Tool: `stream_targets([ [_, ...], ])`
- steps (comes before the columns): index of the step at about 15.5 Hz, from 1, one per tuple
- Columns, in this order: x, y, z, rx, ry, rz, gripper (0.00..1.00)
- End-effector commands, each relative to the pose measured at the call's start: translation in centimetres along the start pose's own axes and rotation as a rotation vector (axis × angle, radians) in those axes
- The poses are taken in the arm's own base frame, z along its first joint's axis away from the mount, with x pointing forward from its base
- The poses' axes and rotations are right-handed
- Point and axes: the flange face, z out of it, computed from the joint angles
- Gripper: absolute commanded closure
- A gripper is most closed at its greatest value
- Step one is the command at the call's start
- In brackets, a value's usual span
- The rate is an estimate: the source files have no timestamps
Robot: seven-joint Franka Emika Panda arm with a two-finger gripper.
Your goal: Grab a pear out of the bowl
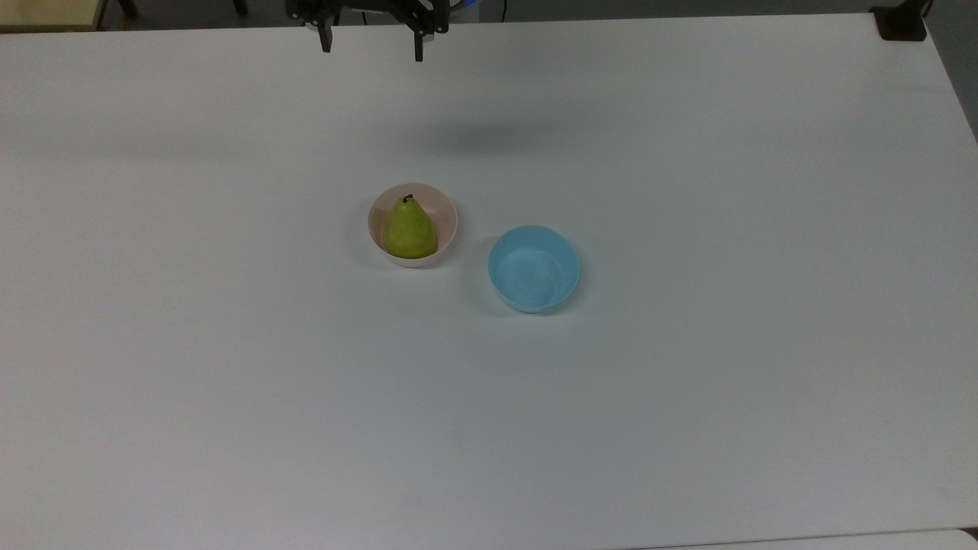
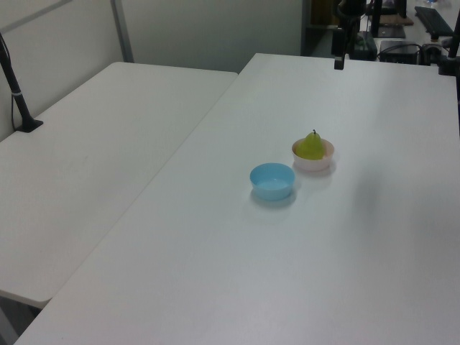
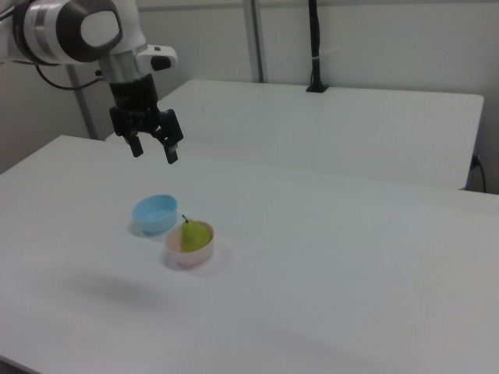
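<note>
Open air lies below the spread fingers [image 3: 153, 153], which hang high above the white surface [image 1: 688, 397]. Beneath and ahead of them, only the pink bowl [image 1: 447, 210] with its pear [image 1: 410, 229] and the nearby blue bowl [image 1: 533, 268] stand up.

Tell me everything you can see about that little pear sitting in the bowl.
The pear is small and yellow-green, with smooth-looking skin, a wide rounded base, a narrow top and a short dark stem. It sits in the pale pink bowl, its top rising above the rim, and it fills much of the bowl. Only the bowl touches it. A light blue bowl stands close by on the white table, apart from it. The gripper hangs open well above the table, away from the pear.
</note>
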Motion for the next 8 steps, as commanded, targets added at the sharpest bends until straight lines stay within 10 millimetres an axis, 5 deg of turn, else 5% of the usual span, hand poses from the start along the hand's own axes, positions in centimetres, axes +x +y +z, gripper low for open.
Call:
stream_targets([
  [1,-0.3,0.0,-0.04,0.012,-0.017,0.013,0.0],
  [8,-0.3,0.0,-0.04,0.012,-0.017,0.004,0.0],
])
